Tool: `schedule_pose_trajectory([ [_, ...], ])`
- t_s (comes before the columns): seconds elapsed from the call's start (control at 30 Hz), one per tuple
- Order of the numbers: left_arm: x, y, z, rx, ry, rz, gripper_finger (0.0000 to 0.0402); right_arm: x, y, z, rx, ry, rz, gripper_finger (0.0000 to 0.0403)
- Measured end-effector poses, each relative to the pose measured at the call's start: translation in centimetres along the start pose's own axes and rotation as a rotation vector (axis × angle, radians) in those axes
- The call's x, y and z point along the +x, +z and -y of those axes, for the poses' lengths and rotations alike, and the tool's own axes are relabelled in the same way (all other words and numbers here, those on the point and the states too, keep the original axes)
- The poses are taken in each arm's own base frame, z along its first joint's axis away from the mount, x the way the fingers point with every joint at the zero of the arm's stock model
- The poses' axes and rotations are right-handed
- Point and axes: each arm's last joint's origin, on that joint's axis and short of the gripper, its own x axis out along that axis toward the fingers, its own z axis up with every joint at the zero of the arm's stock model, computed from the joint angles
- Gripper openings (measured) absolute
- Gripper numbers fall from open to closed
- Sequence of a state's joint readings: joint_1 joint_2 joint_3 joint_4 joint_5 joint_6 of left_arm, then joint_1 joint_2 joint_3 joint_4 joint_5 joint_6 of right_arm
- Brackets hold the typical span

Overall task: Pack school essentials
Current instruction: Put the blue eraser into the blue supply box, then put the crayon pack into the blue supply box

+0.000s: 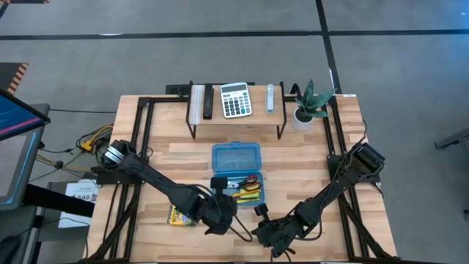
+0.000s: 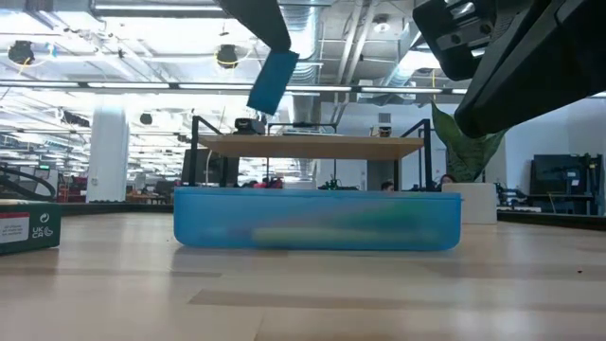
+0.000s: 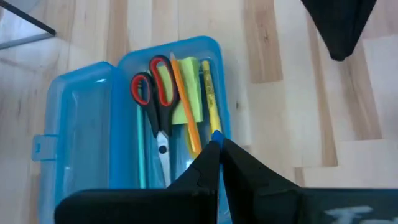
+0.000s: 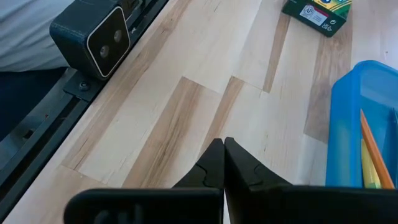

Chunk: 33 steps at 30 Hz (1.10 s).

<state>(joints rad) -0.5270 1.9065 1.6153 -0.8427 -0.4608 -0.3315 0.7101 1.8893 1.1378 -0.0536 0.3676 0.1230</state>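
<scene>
1. The blue case lies open in the middle of the table, its lid folded back toward the shelf.
2. Inside the tray, the left wrist view shows red scissors, an orange pencil, a yellow pencil and a green sticky note side by side.
3. The left gripper hangs over the tray's near end, fingers pinched on a thin blue piece, of which only an edge shows between the tips.
4. In the low view, a blue piece hangs tilted from a dark finger above the case.
5. The crayon box lies on the table beside the left arm, near the front edge and apart from the case.
6. The right gripper hovers over bare wood just off the case's near right corner, its fingers pressed together and holding nothing.
7. A calculator rests on the shelf, with a potted plant to its right.
</scene>
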Motion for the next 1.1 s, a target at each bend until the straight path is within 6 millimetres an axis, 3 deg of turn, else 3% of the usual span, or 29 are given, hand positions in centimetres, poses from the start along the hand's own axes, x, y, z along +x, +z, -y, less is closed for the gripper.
schedule_pose_trajectory([
  [0.13,0.4,0.3,-1.4,0.011,0.008,-0.014,0.0,0.0,0.0,0.0,0.0,0.0,0.0,0.0014],
  [0.33,3.9,-1.5,-3.9,-0.021,-0.008,-0.075,0.0,0.0,0.0,-0.1,-0.001,0.002,-0.003,0.0015],
  [0.47,3.8,-2.3,-5.1,-0.07,-0.1,0.05,0.0,0.0,-0.2,-0.1,-0.009,0.001,-0.021,0.0013],
  [0.63,3.4,-5.1,-6.8,-0.155,-0.118,0.117,0.0,0.0,-0.2,-0.1,-0.006,0.0,-0.022,0.0015],
  [0.87,4.5,-8.9,-7.2,-0.282,-0.187,0.191,0.0,0.1,-0.2,0.4,0.006,-0.008,-0.021,0.0016],
  [1.1,5.4,-9.8,-7.6,-0.347,-0.225,0.179,0.0035,0.3,-0.1,1.0,0.021,-0.019,-0.021,0.0026],
])
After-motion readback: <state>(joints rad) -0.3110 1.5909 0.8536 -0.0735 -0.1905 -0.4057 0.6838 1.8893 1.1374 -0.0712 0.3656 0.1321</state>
